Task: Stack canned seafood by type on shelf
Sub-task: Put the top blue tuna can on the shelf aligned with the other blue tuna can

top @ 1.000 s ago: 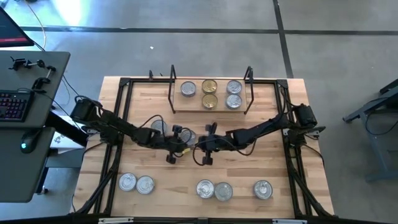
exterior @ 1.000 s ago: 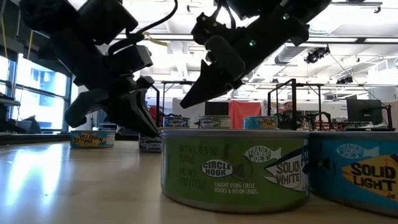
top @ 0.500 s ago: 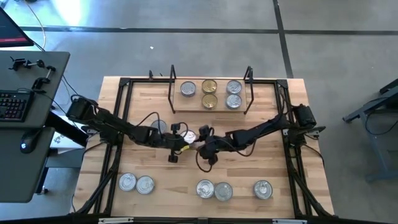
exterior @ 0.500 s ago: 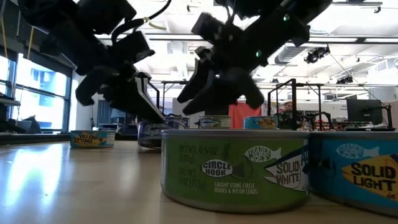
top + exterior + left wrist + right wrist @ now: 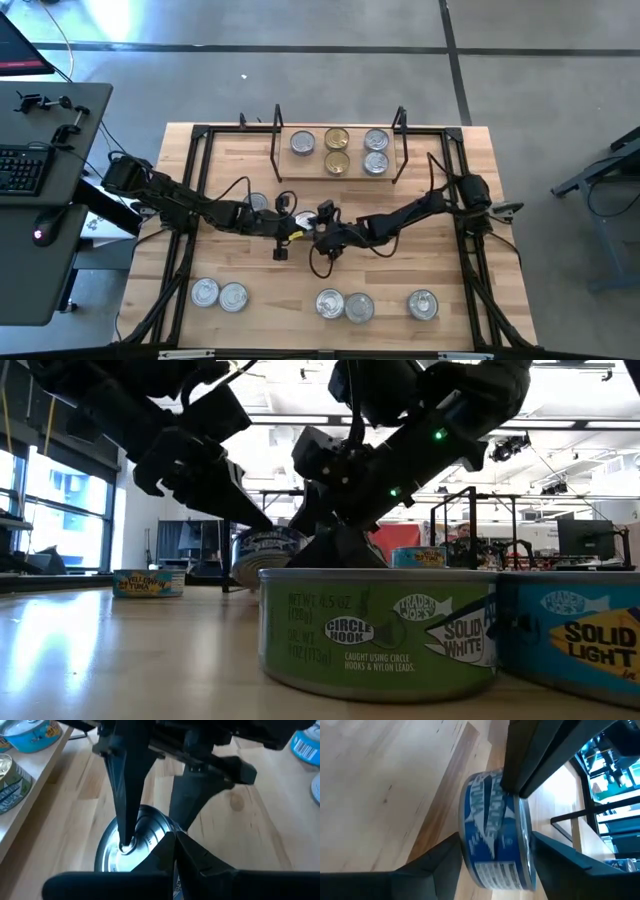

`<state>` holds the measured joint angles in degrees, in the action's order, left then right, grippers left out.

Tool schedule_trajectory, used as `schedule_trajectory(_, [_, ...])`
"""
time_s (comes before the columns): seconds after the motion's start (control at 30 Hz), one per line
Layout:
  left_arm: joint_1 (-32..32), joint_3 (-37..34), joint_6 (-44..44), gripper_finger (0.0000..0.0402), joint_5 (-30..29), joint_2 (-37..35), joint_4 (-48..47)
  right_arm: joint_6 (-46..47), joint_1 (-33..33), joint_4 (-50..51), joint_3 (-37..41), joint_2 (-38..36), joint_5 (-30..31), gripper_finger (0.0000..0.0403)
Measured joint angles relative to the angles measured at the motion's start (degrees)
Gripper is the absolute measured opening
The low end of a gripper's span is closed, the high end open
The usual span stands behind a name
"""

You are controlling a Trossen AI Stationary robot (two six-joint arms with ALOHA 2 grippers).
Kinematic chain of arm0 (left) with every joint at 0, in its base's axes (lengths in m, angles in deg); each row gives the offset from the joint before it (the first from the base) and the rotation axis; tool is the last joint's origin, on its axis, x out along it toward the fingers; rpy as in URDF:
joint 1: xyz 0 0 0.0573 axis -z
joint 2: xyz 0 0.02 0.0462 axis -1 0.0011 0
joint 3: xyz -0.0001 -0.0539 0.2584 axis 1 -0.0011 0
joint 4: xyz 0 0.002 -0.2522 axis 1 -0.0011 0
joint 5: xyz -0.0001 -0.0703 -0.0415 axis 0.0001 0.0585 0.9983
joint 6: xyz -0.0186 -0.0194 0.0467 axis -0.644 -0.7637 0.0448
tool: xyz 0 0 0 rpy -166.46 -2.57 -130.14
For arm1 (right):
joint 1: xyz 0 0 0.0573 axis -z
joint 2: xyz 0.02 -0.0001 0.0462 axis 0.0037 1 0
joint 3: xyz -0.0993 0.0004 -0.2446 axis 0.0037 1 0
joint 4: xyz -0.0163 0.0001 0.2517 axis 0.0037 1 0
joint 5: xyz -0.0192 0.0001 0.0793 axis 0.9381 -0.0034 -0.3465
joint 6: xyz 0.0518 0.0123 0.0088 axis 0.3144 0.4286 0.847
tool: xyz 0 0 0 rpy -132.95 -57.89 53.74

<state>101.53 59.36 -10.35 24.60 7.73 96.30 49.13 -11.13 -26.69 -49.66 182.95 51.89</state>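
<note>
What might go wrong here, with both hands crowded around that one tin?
The blue tin sits between the right hand's spread fingers; if they close off-centre, it may slip out and roll. The shut left hand is right beside them, so the two hands may bump.

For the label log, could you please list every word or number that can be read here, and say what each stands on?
"CIRCLE HOOK", "SOLID WHITE", "CAUGHT USING CIRCLE HOOKS & NYLON LEADS": green tin, low view.
"SOLID LIGHT": blue tin beside it.
"TUNA": small far tin; its upper word is too small to read.
"TUNA", sideways: blue-label tin between the right gripper's fingers; its small print is blurred.
</note>
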Motion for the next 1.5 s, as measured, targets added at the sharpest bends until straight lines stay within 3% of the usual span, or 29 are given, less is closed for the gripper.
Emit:
schedule_trajectory(0.13, [0.0,0.0,-0.6,0.0,-0.1,0.0,0.4,2.6,0.0,-0.3,0.0,0.0,0.0,0.0196])
schedule_trajectory(0.3, [0.0,0.1,-0.9,0.0007,-2.3,-0.3,0.0,6.4,-0.1,0.8,0.0,0.0,-0.1,0.0118])
schedule_trajectory(0.47, [0.1,0.1,-2.6,0.0025,-8.8,-5.4,-9.8,8.9,0.0,6.2,-1.1,-1.6,3.2,0.0118])
schedule_trajectory(0.63, [2.0,0.1,-11.6,0.003,-14.8,-14.7,-24.5,6.2,1.2,6.0,-1.2,-5.8,9.8,0.0118])
schedule_trajectory(0.8, [6.7,0.1,-19.3,0.0025,-22.1,-21.2,-33.1,4.9,7.5,1.0,-1.4,-7.1,8.6,0.0118])
schedule_trajectory(0.9, [10.1,0.1,-21.2,0.0024,-26.5,-22.4,-34.3,3.1,11.6,-1.0,-1.4,-5.4,3.1,0.0118])
schedule_trajectory(1.07, [14.3,0.1,-22.4,0.0024,-31.6,-22.2,-33.9,0.9,14.6,-3.1,-4.4,-1.6,2.0,0.0118])
schedule_trajectory(1.5, [17.5,0.1,-23.5,0.0023,-33.4,-22.2,-33.0,-0.2,16.9,13.1,-19.0,6.4,7.2,0.0118])
